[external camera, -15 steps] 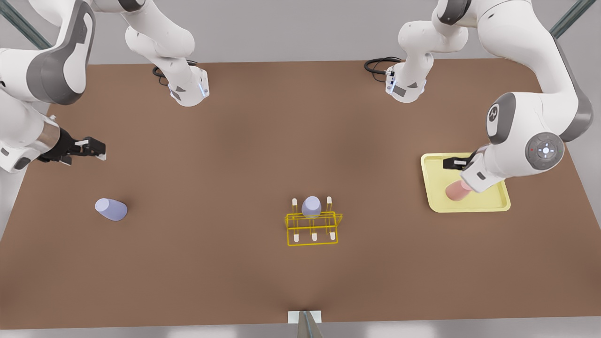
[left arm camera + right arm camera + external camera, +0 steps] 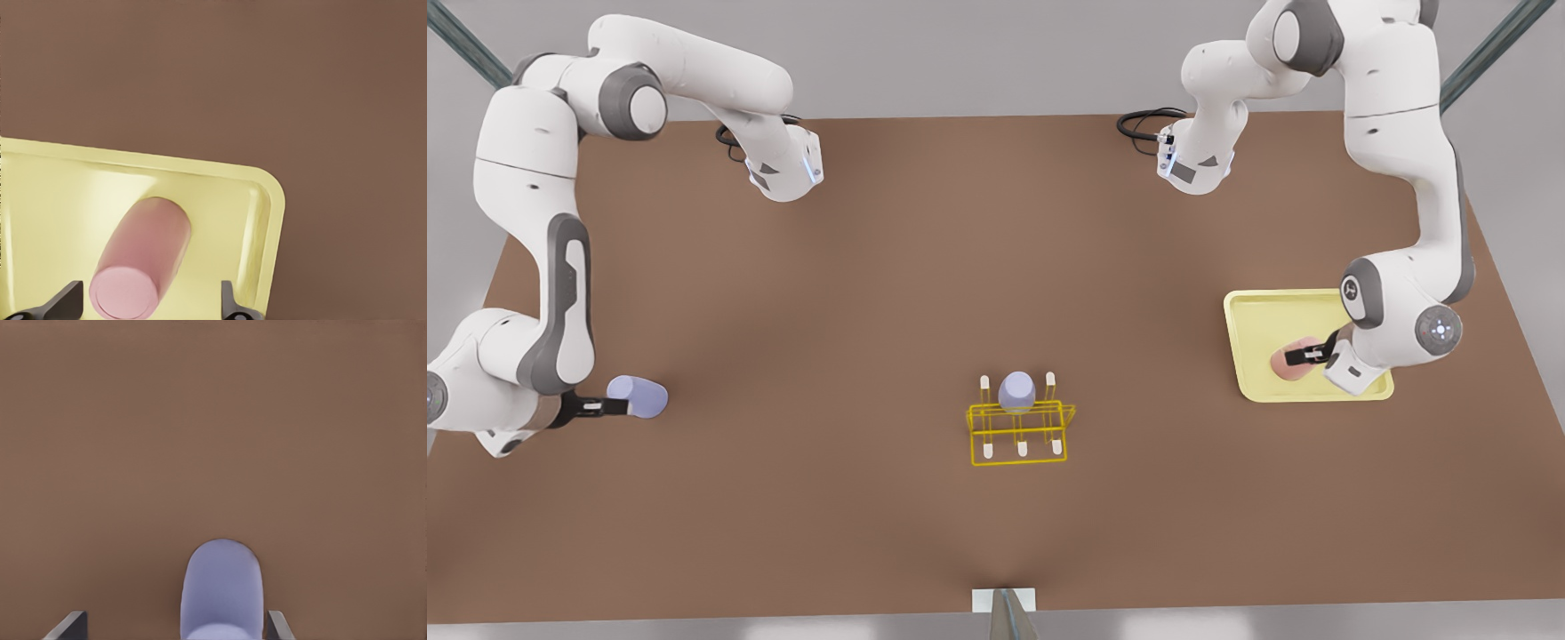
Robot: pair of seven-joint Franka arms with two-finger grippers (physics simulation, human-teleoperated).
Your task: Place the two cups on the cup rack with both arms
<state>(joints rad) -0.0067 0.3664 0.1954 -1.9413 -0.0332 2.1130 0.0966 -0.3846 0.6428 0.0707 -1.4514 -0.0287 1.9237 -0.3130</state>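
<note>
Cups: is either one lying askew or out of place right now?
Both lie on their sides: the pink cup in the tray between the open left gripper, the loose lavender cup on the table between the open right gripper.

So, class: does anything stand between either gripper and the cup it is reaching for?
Nothing visible does. The left gripper straddles the pink cup lying in the pale-yellow tray, fingers open and apart from it. The right gripper likewise flanks the lavender cup lying on the table, fingers open.
</note>
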